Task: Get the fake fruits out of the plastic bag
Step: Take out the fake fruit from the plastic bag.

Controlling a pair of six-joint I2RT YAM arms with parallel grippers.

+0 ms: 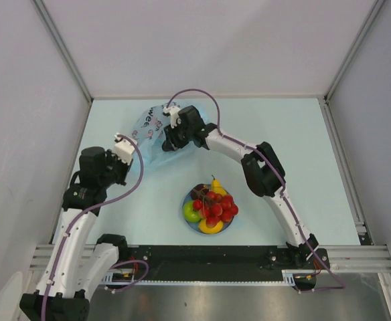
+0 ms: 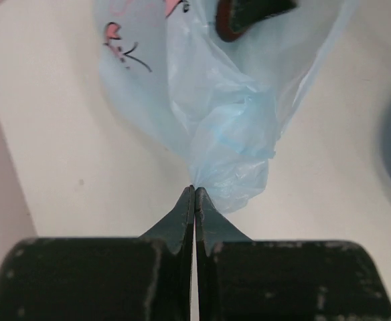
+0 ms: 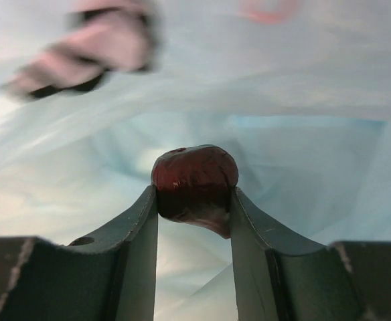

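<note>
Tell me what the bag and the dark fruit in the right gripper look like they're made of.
The plastic bag looks like thin, translucent light-blue film: it crinkles and bunches where the left gripper pinches it. The dark red fruit is probably hard moulded plastic with a glossy finish: it shows sharp highlights and keeps its shape between the fingers of the right gripper.

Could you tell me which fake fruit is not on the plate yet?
The dark red fruit, gripped by the right end effector inside the bag; the other fruits are piled on the plate.
</note>
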